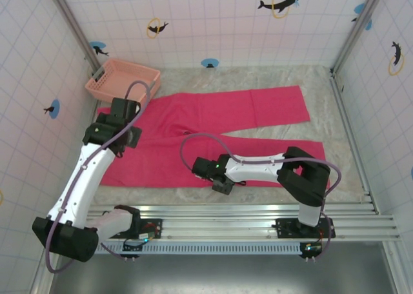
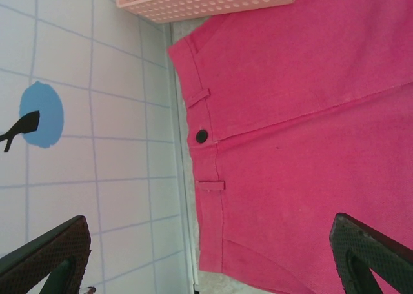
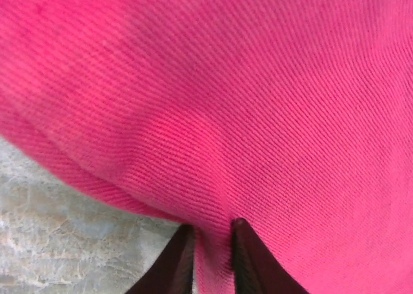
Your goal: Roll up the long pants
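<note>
The long pants (image 1: 213,133) lie spread flat on the table, magenta-pink, waist at the left and both legs running right. Their waistband with a dark button (image 2: 202,136) and belt loops shows in the left wrist view. My left gripper (image 1: 116,129) hovers over the waist end, jaws wide open, with one dark fingertip (image 2: 45,255) at each lower corner of its view. My right gripper (image 1: 222,184) sits at the near edge of the lower leg and is shut on a pinch of the pants cloth (image 3: 213,255) between its fingertips (image 3: 248,262).
A pale salmon lattice basket (image 1: 122,80) stands at the back left, touching the pants' waist corner. Tiled walls enclose the table on three sides; the left wall (image 2: 77,146) is close to the waistband. Bare grey tabletop (image 3: 64,242) lies in front of the lower leg.
</note>
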